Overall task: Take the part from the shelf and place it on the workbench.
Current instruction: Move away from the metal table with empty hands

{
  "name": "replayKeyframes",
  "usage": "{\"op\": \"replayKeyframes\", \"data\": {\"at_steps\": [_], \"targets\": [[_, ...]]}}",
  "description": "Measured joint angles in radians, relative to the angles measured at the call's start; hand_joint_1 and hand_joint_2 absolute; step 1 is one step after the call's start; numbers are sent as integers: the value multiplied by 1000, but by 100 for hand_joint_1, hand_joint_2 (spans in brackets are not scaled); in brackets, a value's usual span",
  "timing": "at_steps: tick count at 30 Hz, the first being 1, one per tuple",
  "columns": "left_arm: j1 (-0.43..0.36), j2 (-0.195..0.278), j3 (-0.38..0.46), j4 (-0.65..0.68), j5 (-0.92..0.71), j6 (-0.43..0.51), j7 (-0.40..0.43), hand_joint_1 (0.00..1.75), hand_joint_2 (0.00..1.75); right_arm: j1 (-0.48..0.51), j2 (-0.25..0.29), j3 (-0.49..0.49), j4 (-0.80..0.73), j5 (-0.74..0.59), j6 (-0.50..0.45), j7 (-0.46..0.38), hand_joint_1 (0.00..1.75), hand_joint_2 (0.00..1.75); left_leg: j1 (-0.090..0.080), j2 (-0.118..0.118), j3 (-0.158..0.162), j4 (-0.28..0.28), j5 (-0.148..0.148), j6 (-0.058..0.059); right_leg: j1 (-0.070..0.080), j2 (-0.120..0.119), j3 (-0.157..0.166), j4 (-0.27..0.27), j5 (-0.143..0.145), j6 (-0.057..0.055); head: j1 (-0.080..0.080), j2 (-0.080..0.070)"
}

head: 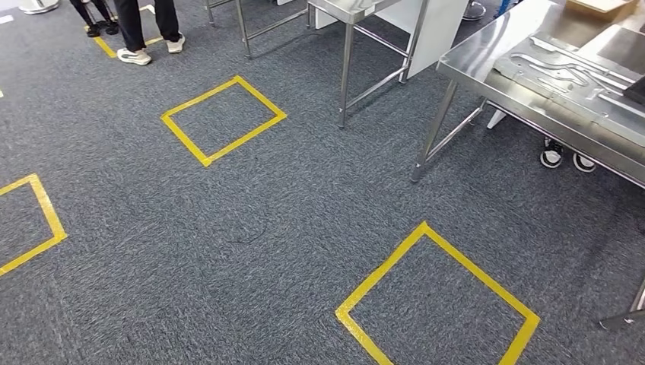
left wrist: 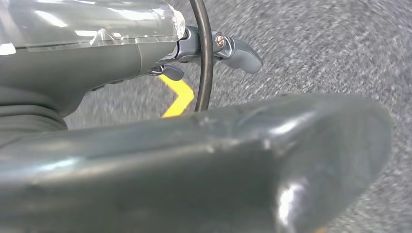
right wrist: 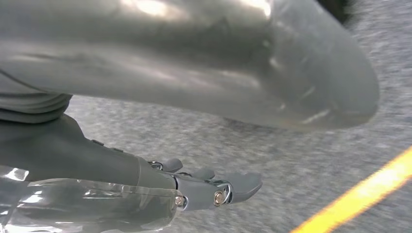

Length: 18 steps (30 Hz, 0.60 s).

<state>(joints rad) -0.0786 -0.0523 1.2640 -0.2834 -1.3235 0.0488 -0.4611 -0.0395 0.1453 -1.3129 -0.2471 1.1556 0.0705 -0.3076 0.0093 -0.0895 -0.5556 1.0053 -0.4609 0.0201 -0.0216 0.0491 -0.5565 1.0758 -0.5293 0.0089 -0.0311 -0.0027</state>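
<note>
The steel workbench [head: 487,57] stands at the right in the head view, with a pressed grey metal panel [head: 567,72] lying on its top. My left hand [left wrist: 97,68] hangs over the grey carpet, its thick thumb [left wrist: 243,160] close to the camera and its dark fingers [left wrist: 240,53] stretched out, holding nothing. A black cable [left wrist: 206,53] loops past those fingers. My right hand [right wrist: 111,160] also hangs over the carpet. Its thumb [right wrist: 218,63] and fingers [right wrist: 233,187] are spread apart and nothing is in its grasp.
Yellow tape squares [head: 223,119] [head: 437,300] mark the carpet, with part of another [head: 30,224] at the left edge. A second steel table [head: 350,11] stands at the back. A person's legs [head: 148,30] are at the far left. A cardboard box [head: 601,6] sits on the workbench.
</note>
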Motion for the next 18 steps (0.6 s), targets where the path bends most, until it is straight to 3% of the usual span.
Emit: {"op": "replayKeyframes", "data": {"at_steps": [2,4,5,7,9,11,12,13,15,16,18], "targets": [[-2,-3,11,3,36,-3,5,0,0,-3,1,-12,0,-13,5,-18,0,0,1,-22,-7,3,1,-11,2,27,23,-61,17,-5,0,0],[-2,-5,25,4,64,0,12,0,0,-9,3,-17,0,-8,11,-34,0,0,4,-39,-13,1,5,-25,3,10,24,-66,19,-10,0,0],[0,-6,31,4,72,2,15,0,0,-12,5,-17,1,-1,14,-41,0,0,4,-31,-16,6,1,-30,2,-2,28,-72,22,-16,0,0],[-4,-8,39,4,78,4,17,0,0,-12,7,-17,1,12,16,-54,0,0,2,18,-45,67,-37,-37,-1,-30,34,-84,28,-28,0,0],[-12,-9,40,5,76,4,17,0,0,-10,6,-17,1,18,16,-63,0,0,3,68,-108,200,-105,-44,3,-61,35,-86,27,-33,0,0],[-16,-10,40,5,74,4,18,0,0,-10,5,-17,1,22,16,-68,0,0,6,82,-151,293,-133,-50,6,-89,34,-84,25,-35,0,0],[-15,-11,40,6,73,4,18,0,0,-11,4,-17,1,25,16,-71,0,0,7,85,-144,283,-118,-51,7,-102,34,-83,23,-34,-1,0],[-15,-11,40,6,73,4,18,0,0,-13,4,-16,1,27,16,-75,0,0,9,92,-115,232,-88,-51,7,-114,36,-81,21,-33,-1,0],[-19,-11,40,6,73,5,18,0,0,-15,3,-14,1,31,15,-84,0,0,6,126,-36,88,-29,-47,10,-136,41,-77,14,-25,-1,0],[-22,-11,40,6,73,5,18,0,0,-15,1,-14,0,33,15,-88,0,0,4,140,-10,38,-14,-42,12,-145,44,-76,11,-20,0,0],[-26,-10,40,6,73,4,19,0,0,-18,-3,-13,0,36,14,-93,0,0,-3,144,1,10,-13,-30,16,-160,48,-75,9,-9,0,0]]}}
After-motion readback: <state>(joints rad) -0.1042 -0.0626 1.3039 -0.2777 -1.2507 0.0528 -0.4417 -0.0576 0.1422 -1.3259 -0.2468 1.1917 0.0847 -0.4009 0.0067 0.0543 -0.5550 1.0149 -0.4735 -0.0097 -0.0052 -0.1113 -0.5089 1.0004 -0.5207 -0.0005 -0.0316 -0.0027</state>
